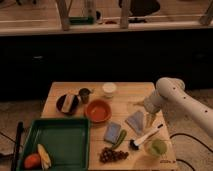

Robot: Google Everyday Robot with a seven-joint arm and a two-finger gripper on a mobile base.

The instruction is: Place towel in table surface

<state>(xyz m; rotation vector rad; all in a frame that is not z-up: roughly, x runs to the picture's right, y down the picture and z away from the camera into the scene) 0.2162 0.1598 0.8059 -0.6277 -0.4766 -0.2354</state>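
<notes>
The towel (135, 121), a small grey-blue cloth, lies flat on the pale wooden table surface (127, 97), right of centre. My white arm reaches in from the right, bends at its elbow (170, 90) and comes down to the gripper (149, 118). The gripper is just right of the towel's edge, low over the table. It does not touch the cloth.
A blue block with a green pepper beside it (113, 133) lies left of the towel. Around it are an orange bowl (98, 110), a dark bowl (67, 102), a white cup (109, 89), a brush (145, 137), a green cup (156, 147) and grapes (112, 155). A green tray (57, 142) is front left.
</notes>
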